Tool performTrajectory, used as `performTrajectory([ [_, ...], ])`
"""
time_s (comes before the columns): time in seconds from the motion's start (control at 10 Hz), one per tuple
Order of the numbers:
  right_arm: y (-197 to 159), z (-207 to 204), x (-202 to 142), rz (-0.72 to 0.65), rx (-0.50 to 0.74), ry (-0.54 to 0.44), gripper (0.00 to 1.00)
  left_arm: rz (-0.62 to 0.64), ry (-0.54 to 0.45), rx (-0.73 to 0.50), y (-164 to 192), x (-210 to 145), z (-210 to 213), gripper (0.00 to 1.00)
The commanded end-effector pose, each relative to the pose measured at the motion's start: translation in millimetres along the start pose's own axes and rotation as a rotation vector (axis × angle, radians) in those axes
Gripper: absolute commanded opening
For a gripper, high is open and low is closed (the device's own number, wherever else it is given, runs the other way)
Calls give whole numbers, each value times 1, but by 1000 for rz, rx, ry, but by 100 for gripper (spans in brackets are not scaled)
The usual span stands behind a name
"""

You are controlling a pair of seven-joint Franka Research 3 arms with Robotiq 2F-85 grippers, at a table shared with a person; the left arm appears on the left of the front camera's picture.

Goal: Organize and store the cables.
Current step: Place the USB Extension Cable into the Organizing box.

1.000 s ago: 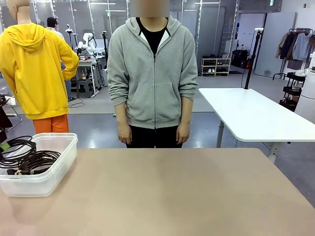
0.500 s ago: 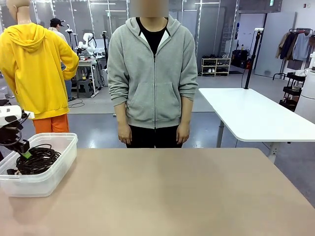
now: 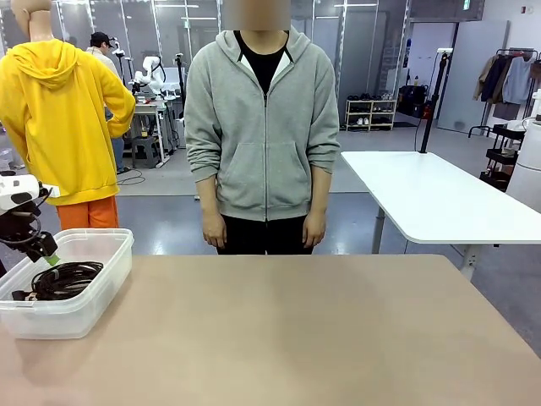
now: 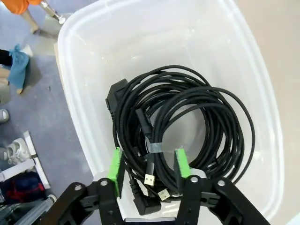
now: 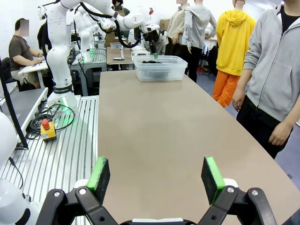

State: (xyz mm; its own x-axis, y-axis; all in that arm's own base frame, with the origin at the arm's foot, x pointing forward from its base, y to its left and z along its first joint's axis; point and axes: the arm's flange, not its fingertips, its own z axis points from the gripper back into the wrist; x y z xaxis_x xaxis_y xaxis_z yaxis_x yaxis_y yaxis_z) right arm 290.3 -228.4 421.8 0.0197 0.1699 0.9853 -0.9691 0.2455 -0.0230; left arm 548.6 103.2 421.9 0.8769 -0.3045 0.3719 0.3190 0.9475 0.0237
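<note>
Front: cables (image 3: 63, 280) coiled in the clear tub (image 3: 93, 296) at the table's (image 3: 296, 338) left edge; left gripper (image 3: 42, 250) just above the tub, can't tell its opening here. Person (image 3: 262, 127) stands at far side, arms down.
Left wrist: left gripper (image 4: 149, 168) spread, empty, over the cables (image 4: 187, 122) in the tub (image 4: 262, 122).
Right wrist: right gripper (image 5: 157, 176) wide apart, empty, above bare table (image 5: 154, 117); tub (image 5: 159, 68) at far end.

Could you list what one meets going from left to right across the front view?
Left gripper → clear plastic bin holding the cables → person in a grey hoodie → white table → clothes rack.
</note>
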Motion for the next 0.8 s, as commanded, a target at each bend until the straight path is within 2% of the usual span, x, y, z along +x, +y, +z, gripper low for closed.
performTrajectory([
  [0.0, 1, 0, 5, -13, -7, -7, 100, 8, -4, 24, -6, -2, 6, 100],
  [0.1, 1, 0, 5, -13, -7, -7, 100, 9, -10, 32, -10, -3, 9, 100],
  [0.2, 1, 0, 5, -13, -7, -7, 100, 17, -19, 37, -14, -3, 14, 88],
  [0.3, 1, 0, 5, -13, -7, -7, 100, 24, -32, 36, -19, -4, 17, 98],
  [0.4, 1, 0, 5, -13, -7, -7, 100, 18, -46, 8, -25, -7, 18, 100],
  [0.5, 1, 0, 5, -13, -7, -7, 100, 12, -13, 11, -11, 3, 13, 100],
  [0.7, 1, 0, 5, -13, -7, -7, 100, 12, -13, 11, -11, 3, 13, 100],
])
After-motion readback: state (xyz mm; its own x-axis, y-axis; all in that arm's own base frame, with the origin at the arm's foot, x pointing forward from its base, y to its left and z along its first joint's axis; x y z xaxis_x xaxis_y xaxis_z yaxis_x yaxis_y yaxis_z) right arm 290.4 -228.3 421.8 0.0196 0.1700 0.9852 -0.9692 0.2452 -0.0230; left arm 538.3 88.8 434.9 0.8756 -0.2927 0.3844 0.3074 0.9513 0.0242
